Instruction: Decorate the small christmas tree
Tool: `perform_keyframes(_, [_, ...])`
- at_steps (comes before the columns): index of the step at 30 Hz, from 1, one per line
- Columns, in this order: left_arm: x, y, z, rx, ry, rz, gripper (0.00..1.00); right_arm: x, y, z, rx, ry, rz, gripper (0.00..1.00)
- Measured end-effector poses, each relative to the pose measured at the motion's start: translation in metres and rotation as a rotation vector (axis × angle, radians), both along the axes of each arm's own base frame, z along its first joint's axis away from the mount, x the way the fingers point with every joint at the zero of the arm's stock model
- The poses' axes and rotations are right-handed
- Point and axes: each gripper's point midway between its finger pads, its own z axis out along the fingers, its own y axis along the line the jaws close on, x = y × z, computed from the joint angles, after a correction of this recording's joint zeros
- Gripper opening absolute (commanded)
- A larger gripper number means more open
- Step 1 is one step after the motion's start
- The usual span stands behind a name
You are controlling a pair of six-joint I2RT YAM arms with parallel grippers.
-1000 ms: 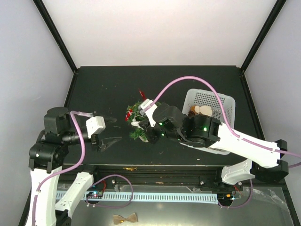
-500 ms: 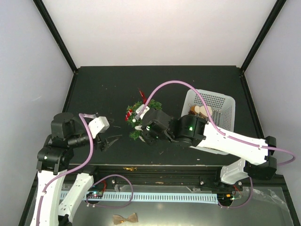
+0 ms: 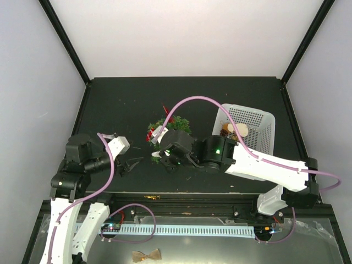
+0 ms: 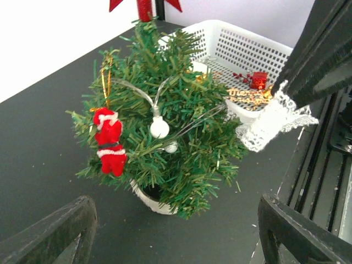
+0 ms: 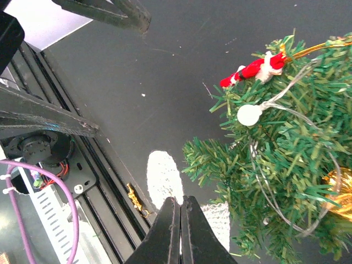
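Two hands meet at the small christmas tree (image 4: 165, 110) on our dark surface (image 4: 44, 126). Our left hand (image 4: 176, 220), spread wide, has it straight ahead. Our right hand (image 5: 180, 206) pinches a white lace ornament (image 4: 269, 124), with the tree's lower branches just beyond its tips.

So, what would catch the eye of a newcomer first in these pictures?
The small christmas tree stands in the middle of the dark table, with a red Santa figure hanging on its side. Close beside it, the right pincer holds a piece of white lace, and a white basket of ornaments sits further right.
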Motion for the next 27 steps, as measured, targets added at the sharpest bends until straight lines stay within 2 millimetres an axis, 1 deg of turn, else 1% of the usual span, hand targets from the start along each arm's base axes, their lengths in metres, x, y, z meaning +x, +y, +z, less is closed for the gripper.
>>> perform_keyframes(3, [0.003, 0.003, -0.003, 0.004, 0.003, 0.026, 0.81, 0.002, 0.006, -0.008, -0.021, 0.006, -0.001, 0.01])
perform_keyframes(8, [0.006, 0.006, -0.001, 0.003, -0.008, 0.046, 0.81, 0.005, 0.019, -0.033, -0.086, 0.021, -0.001, 0.01])
perform_keyframes(12, [0.007, 0.006, 0.000, 0.001, -0.009, 0.051, 0.81, 0.008, 0.026, -0.045, -0.118, 0.023, -0.006, 0.01])
perform_keyframes(19, [0.007, 0.007, 0.003, -0.004, -0.027, 0.059, 0.82, 0.019, 0.022, -0.045, -0.128, -0.002, -0.043, 0.01])
perform_keyframes(27, [0.006, 0.007, 0.000, -0.006, -0.027, 0.061, 0.82, 0.035, 0.016, -0.043, -0.130, -0.027, -0.093, 0.01])
